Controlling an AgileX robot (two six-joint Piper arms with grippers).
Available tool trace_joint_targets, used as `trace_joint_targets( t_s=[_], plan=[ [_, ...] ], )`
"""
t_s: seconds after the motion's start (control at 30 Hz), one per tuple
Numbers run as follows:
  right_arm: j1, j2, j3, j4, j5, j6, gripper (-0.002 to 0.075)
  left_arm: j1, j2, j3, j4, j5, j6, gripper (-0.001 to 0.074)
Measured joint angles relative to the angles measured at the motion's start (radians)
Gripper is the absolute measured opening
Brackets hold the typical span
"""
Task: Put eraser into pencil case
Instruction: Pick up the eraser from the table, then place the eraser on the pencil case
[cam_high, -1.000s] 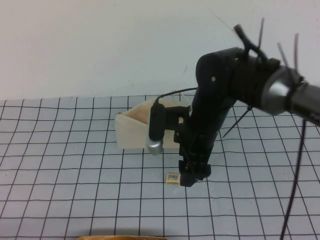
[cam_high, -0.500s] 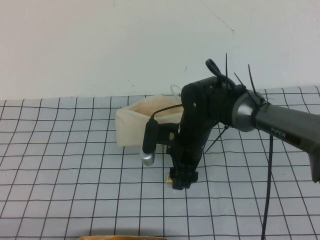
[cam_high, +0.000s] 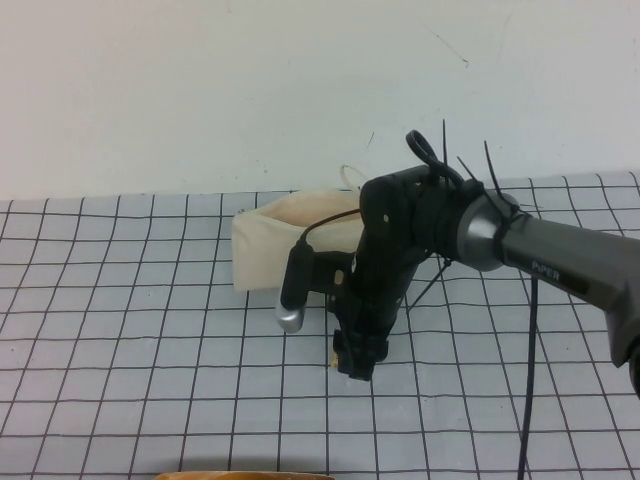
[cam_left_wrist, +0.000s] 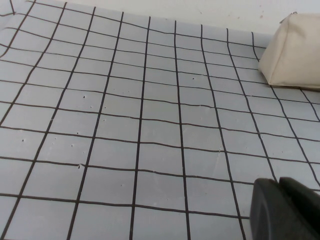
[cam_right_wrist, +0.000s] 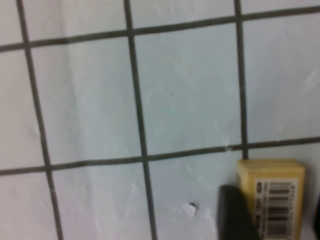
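The eraser (cam_right_wrist: 272, 200), a small yellow block with a barcode label, lies on the grid mat. My right gripper (cam_right_wrist: 272, 220) is down over it and open, one finger (cam_right_wrist: 234, 215) at its side and the other at the picture's edge. In the high view my right gripper (cam_high: 355, 365) hides all but a sliver of the eraser (cam_high: 333, 357). The cream pencil case (cam_high: 265, 250) stands open behind it, about two grid squares away. It also shows in the left wrist view (cam_left_wrist: 295, 50). My left gripper (cam_left_wrist: 286, 210) is shut and empty, high over the mat, far from the case.
The grey grid mat (cam_high: 120, 330) covers the table up to the white wall at the back. The right arm's wrist camera (cam_high: 292, 295) hangs in front of the pencil case. A tan edge (cam_high: 240, 474) shows at the bottom of the high view.
My right arm has swung left and come down. The gripper, which was beside the eraser, now straddles it and hides most of it from above.
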Motion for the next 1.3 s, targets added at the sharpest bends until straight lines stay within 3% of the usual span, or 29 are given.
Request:
trace_joint_targets(
  t_s=[0.13, 0.47, 0.63, 0.87, 0.93, 1.1, 1.2, 1.3],
  plan=[
    [0.009, 0.0, -0.007, -0.002, 0.016, 0.021, 0.0205, 0.0, 0.0, 0.0, 0.0, 0.0, 0.0, -0.0003],
    [0.038, -0.163, 0.001, -0.023, 0.101, 0.129, 0.0207, 0.0, 0.0, 0.0, 0.0, 0.0, 0.0, -0.0003],
    [0.038, -0.253, 0.001, -0.099, -0.047, 0.178, 0.0207, 0.0, 0.0, 0.0, 0.0, 0.0, 0.0, -0.0003],
    [0.027, -0.2, 0.001, -0.133, -0.325, 0.249, 0.0207, 0.0, 0.0, 0.0, 0.0, 0.0, 0.0, -0.0003],
    [0.021, -0.178, 0.001, -0.133, -0.376, 0.265, 0.0238, 0.0, 0.0, 0.0, 0.0, 0.0, 0.0, -0.0003],
    [0.003, -0.14, 0.001, -0.133, -0.434, 0.312, 0.0465, 0.0, 0.0, 0.0, 0.0, 0.0, 0.0, -0.0003],
    [-0.009, -0.145, 0.001, -0.133, -0.423, 0.318, 0.0498, 0.0, 0.0, 0.0, 0.0, 0.0, 0.0, -0.0003],
    [-0.02, -0.202, 0.008, -0.118, -0.348, 0.351, 0.0348, 0.0, 0.0, 0.0, 0.0, 0.0, 0.0, -0.0003]
  ],
)
